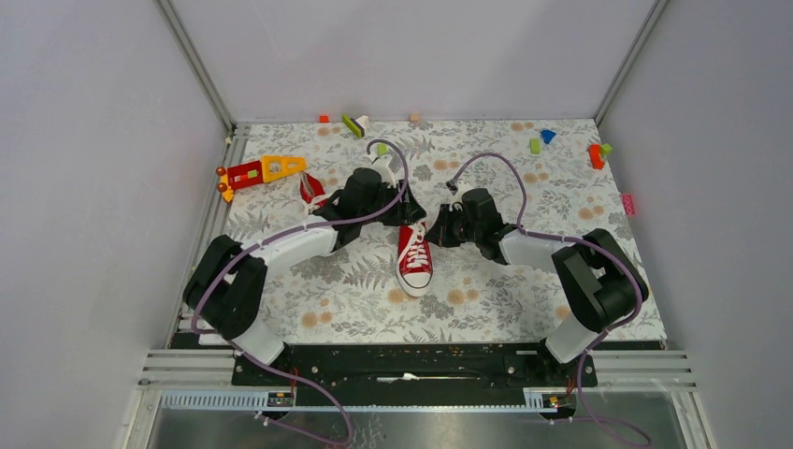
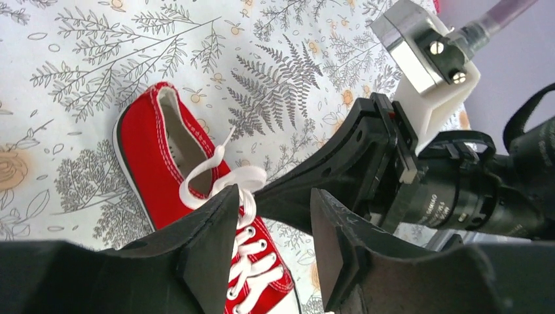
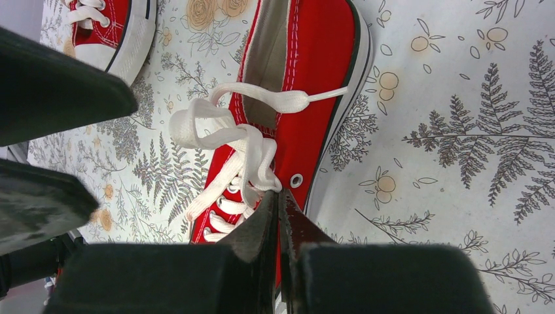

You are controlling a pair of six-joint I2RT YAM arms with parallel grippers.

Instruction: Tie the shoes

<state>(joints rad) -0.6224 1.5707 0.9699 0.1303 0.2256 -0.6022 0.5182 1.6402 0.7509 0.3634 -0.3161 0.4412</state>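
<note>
One red sneaker (image 1: 414, 260) lies mid-table, its white toe cap toward the arms. Its white laces (image 3: 222, 124) form a loose loop over the tongue. My right gripper (image 3: 279, 196) is shut on a strand of lace at the top eyelets. It also shows in the top view (image 1: 434, 229). My left gripper (image 2: 275, 196) is open above the same shoe (image 2: 147, 147), with the lace loop (image 2: 226, 178) at its left fingertip. In the top view it (image 1: 406, 215) hovers over the shoe's heel end. The second sneaker (image 1: 311, 190) lies behind the left arm, partly hidden, and its toe (image 3: 121, 29) shows in the right wrist view.
A red-and-yellow toy piece (image 1: 262, 171) lies at the back left. Small blocks lie along the back: green (image 1: 353, 123), blue (image 1: 547, 136), red (image 1: 596, 156) and pink (image 1: 628, 203). Grey walls enclose the floral mat on three sides.
</note>
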